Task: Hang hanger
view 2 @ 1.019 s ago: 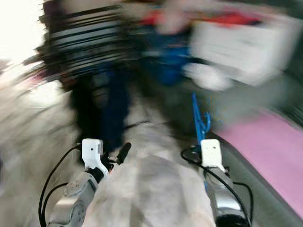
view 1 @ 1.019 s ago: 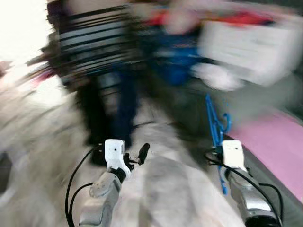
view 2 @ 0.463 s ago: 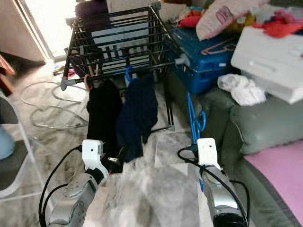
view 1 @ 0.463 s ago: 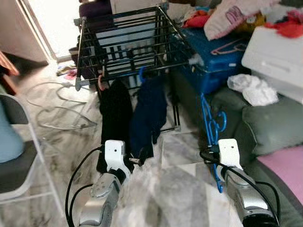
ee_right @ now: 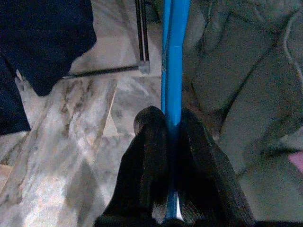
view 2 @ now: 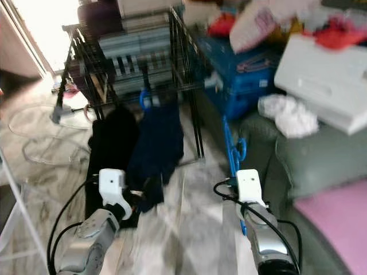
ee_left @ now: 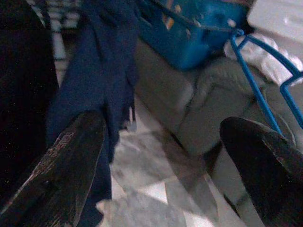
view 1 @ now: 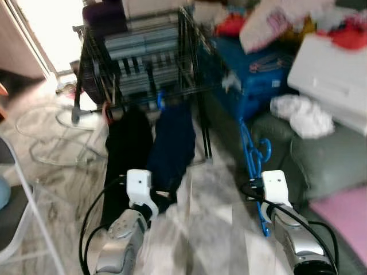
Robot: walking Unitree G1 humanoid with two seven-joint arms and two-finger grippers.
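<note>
Hanger (view 1: 254,153): blue, thin-framed, carried upright in the right hand (ee_right: 171,124), whose two black fingers (ee_right: 150,142) are clenched on one of its bars; hook end points up and forward, beside the grey-green sofa (view 1: 324,163).
Left hand (ee_left: 161,142): released, fingers wide apart, grasping nothing, held low in front of the hanging clothes.
Drying rack (view 1: 137,63): black metal, ahead and to the left, well apart from the hanger.
Black garment (view 1: 126,149) and navy garment (view 1: 175,143): hanging side by side from the rack's front rail.
Blue suitcase (view 1: 252,74): to the right of the rack, against the sofa.
Risks, as judged: the narrow pinch may let the hanger swivel or slip; the hook may snag the navy garment or miss the rail, since the rail is partly taken.
</note>
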